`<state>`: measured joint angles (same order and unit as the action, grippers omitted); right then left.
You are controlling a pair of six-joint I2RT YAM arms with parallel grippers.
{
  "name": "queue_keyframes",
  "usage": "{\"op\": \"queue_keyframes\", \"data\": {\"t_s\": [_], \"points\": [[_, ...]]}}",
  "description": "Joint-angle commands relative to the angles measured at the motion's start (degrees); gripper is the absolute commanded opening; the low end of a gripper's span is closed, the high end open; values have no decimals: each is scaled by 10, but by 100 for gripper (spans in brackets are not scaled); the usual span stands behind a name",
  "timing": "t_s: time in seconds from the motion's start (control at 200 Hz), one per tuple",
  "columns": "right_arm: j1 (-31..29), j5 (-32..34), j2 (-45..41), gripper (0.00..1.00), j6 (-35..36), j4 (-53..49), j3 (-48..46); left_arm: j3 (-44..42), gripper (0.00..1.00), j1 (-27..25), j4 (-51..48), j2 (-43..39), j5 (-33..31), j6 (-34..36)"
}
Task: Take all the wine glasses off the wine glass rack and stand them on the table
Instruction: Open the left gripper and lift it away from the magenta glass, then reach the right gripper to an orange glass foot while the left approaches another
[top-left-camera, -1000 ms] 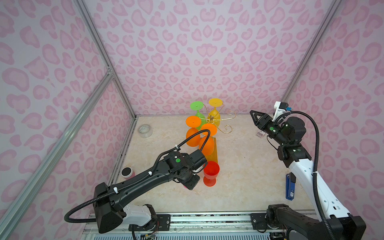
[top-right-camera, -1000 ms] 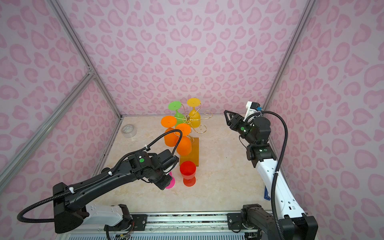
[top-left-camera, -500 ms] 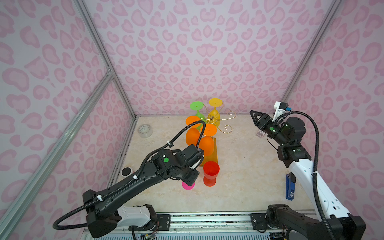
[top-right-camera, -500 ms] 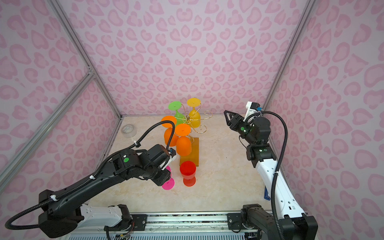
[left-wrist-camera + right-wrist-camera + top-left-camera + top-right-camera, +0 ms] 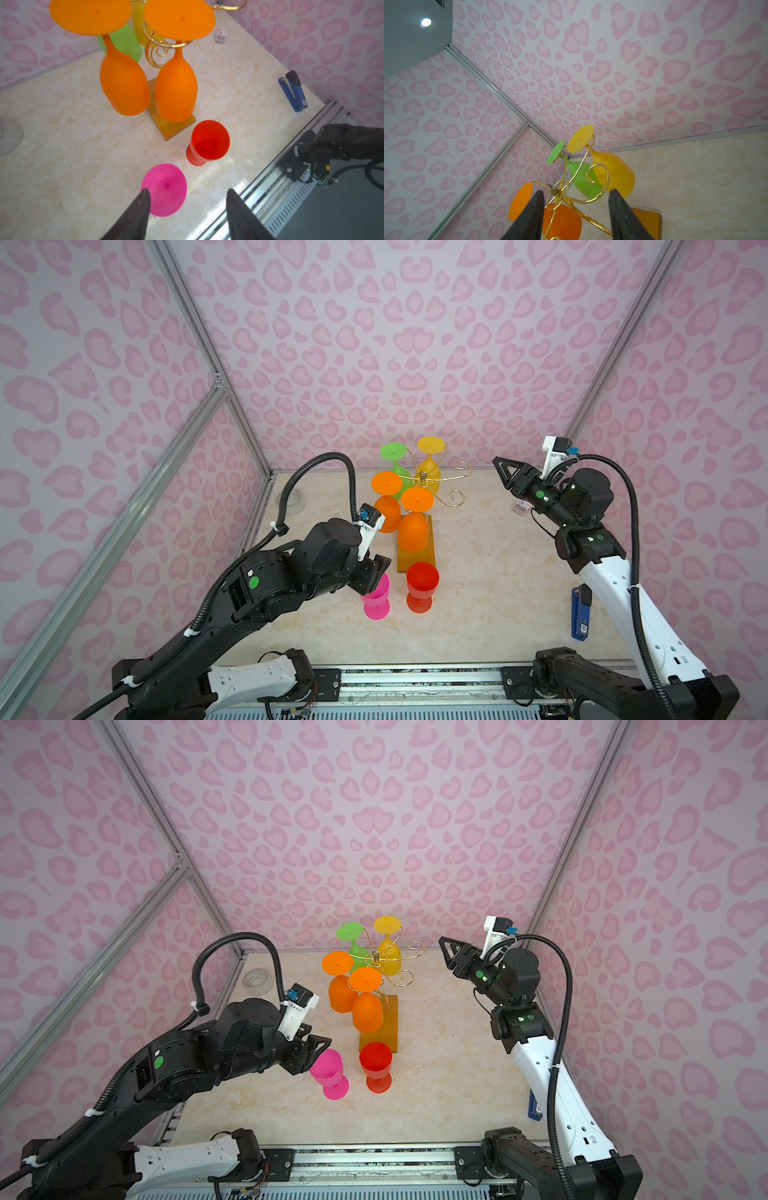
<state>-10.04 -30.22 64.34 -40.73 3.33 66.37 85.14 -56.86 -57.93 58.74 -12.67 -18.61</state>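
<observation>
Left jaws are hanging apart, gripping nothing, well above the pink wine glass [image 5: 164, 189], which is standing upright on the table [image 5: 498, 593] beside the red glass [image 5: 422, 580], clear of the wine glass rack [image 5: 172, 127]; right jaws are hovering apart, farther off.

I work in a robot test booth, a lab set-up and no home. Pink heart-print walls [image 5: 415, 344] box me in, held by bare aluminium bars [image 5: 202, 344]. My desk [image 5: 498, 593] is a pale marble-look board. My left arm [image 5: 270, 585] and right arm [image 5: 615, 585] are mounted on a metal rail [image 5: 415, 676] along its front, trailing ribbed cable hoses [image 5: 326, 456]. The goods fit no one room: a wine glass rack [image 5: 172, 128] hung with bright plastic glasses [image 5: 412, 531], and a blue stapler [image 5: 579, 618]. Past a wall's edge my right wrist view catches a grey ceiling [image 5: 415, 41] and its round lamp [image 5: 426, 22].
</observation>
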Motion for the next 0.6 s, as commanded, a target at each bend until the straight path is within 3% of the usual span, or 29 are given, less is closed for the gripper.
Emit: {"op": "queue_keyframes", "data": {"t_s": [0.0,0.275,0.455,0.595], "points": [[-29,13,4,52,57,-49,26,-19,63,14,157,-36,-9,-18],[-95,9,36,52,112,-125,96,-63,63,89,328,-73,114,-103],[-129,-29,89,52,166,-249,182,-66,63,123,336,-62,141,-109],[-148,-17,107,52,190,-293,212,-89,63,168,367,-50,197,-148]]}}
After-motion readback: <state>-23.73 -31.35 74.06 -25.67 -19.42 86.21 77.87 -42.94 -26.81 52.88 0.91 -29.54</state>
